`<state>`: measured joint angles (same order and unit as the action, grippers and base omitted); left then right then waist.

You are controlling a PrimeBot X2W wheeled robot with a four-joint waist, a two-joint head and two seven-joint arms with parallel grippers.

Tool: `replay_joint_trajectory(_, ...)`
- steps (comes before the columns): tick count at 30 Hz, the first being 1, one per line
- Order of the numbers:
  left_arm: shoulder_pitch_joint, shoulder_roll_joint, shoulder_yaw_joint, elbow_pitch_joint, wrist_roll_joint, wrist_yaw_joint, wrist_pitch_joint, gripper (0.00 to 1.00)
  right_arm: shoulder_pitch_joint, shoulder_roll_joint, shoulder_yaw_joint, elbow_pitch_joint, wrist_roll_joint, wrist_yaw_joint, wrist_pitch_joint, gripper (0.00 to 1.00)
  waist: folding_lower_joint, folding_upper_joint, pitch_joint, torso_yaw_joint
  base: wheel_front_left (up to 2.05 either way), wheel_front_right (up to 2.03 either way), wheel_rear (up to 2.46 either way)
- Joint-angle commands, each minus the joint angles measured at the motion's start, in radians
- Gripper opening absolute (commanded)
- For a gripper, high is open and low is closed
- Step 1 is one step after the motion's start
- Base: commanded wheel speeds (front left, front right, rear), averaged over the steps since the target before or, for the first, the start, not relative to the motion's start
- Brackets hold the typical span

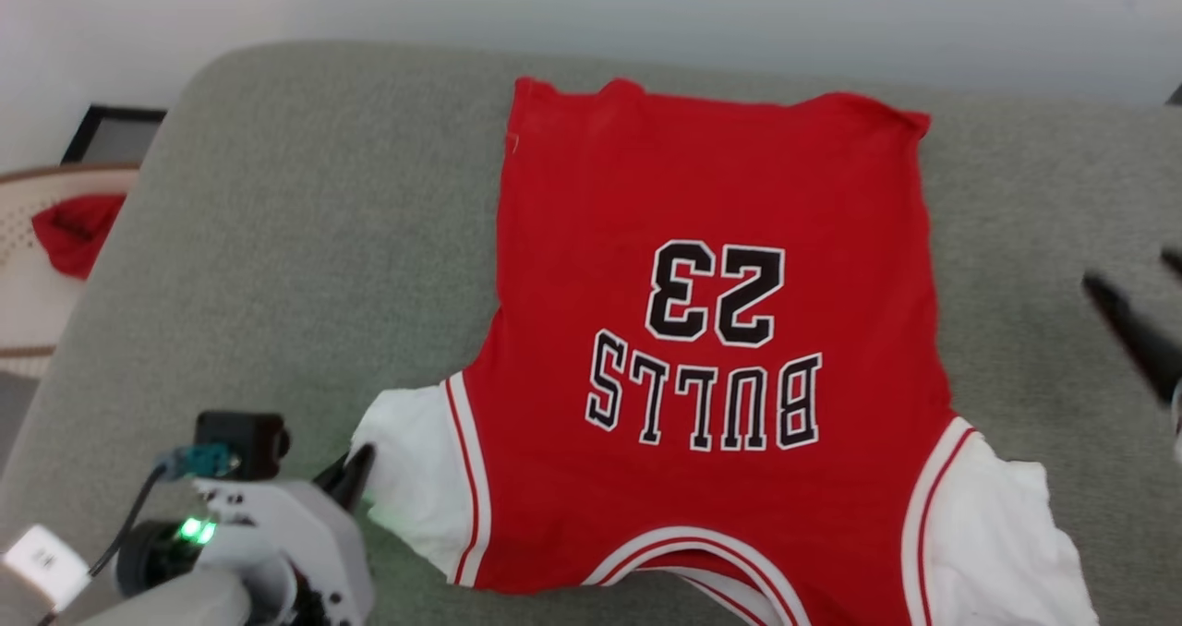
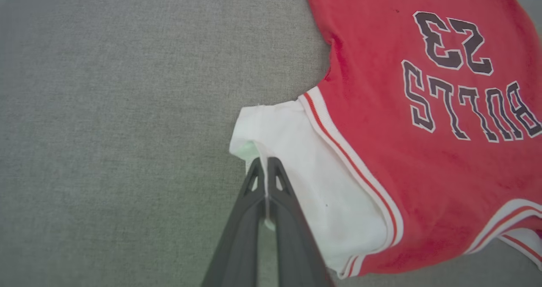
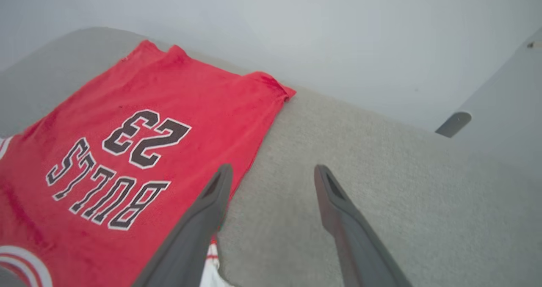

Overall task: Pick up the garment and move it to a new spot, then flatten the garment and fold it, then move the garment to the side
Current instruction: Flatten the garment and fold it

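Off the left edge of the grey cushion [image 1: 277, 238] stands a cream basket [image 1: 17, 284] with a plain red cloth [image 1: 76, 229] in it, which is no part of the job. On the cushion's near left, the left gripper [image 2: 265, 164] has its fingers pressed together on a white corner of the jersey [image 1: 711, 192]. A sliver of cloth shows between them, and the pinch looks meant to draw that side flat. The jersey lies spread, lettering up, across the cushion's middle, with its hem toward the far edge. Over the cushion's right part, the right gripper [image 3: 273, 170] stands wide apart and empty, apparently free for a fresh hold.
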<state>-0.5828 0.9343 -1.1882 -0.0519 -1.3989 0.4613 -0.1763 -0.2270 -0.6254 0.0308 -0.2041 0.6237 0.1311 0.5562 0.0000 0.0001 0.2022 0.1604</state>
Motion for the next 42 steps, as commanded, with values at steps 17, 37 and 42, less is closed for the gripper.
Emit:
replay_joint_trajectory(17,-0.183,-0.207,-0.027,0.123,0.106,-0.110,0.042,0.00,-0.641,0.023,0.122,0.681,-0.025,-0.001,0.085,1.00,0.0000,-0.0001,0.243,0.228,0.00,0.00,0.00)
replay_joint_trajectory(37,-0.224,-0.355,-0.047,0.300,0.119,-0.234,0.039,0.00,-0.830,0.075,0.114,1.095,-0.123,0.000,0.205,0.00,0.0000,-0.0001,0.312,0.344,0.00,0.00,0.00)
replay_joint_trajectory(42,-0.224,-0.363,-0.043,0.333,0.111,-0.247,0.036,0.00,-0.868,0.079,0.110,1.124,-0.145,0.000,0.181,0.00,0.0000,-0.0001,0.309,0.333,0.00,0.00,0.00)
